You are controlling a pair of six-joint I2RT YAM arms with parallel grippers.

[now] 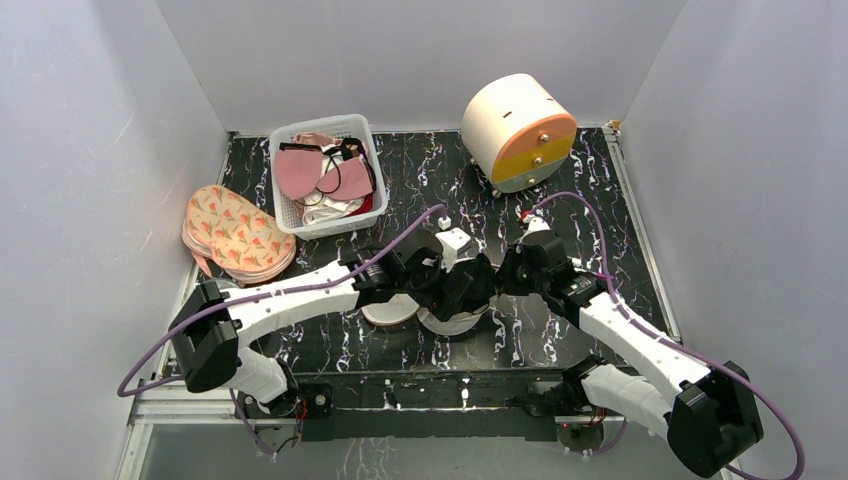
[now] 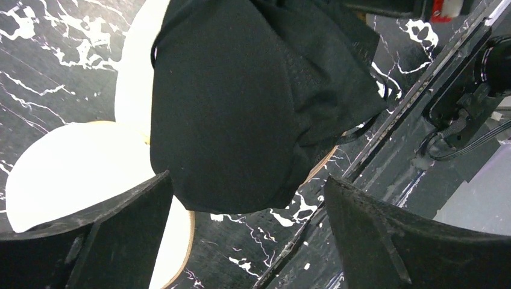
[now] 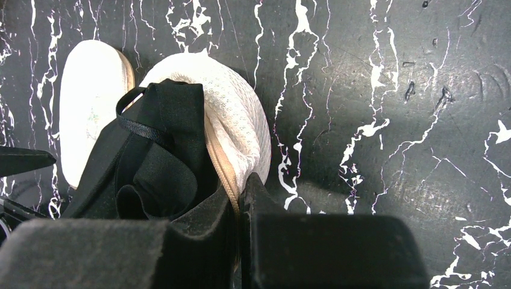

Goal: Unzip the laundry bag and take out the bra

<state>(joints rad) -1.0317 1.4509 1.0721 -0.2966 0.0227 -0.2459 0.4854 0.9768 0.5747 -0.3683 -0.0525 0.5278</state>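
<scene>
The black, white-veined counter [image 1: 430,170] fills the floor of the white-walled cell. The left arm [image 1: 290,300] and the right arm [image 1: 630,335] reach in from the near edge and meet at its middle.

At the far right stands a cream drum [image 1: 518,130], tipped on its side, with an orange and pale face turned to the front. To its left, against the back wall, a white basket [image 1: 330,225] holds pink bras [image 1: 300,170] in a heap. Just beside the basket, at the left edge, lies a floral bra [image 1: 235,232], cups up.

The laundry bag [image 1: 395,312] sits at the centre of the counter, right under the two wrists. It is white mesh, rounded like a shell, with a tan band along its opening [image 3: 235,108]. The black bra [image 3: 150,162] is partly out of that opening. In the right wrist view its cup and a thin strap spill over the bag's left side. In the left wrist view it hangs as a dark dome [image 2: 235,108] above the white mesh [image 2: 72,162].

The left arm's jaws stand wide apart, one finger on either side of the bra and neither touching it. The right arm's jaws are pressed together on the bag's tan rim (the black cloth lies against the inner finger, and I cannot tell whether it is pinched too).
</scene>
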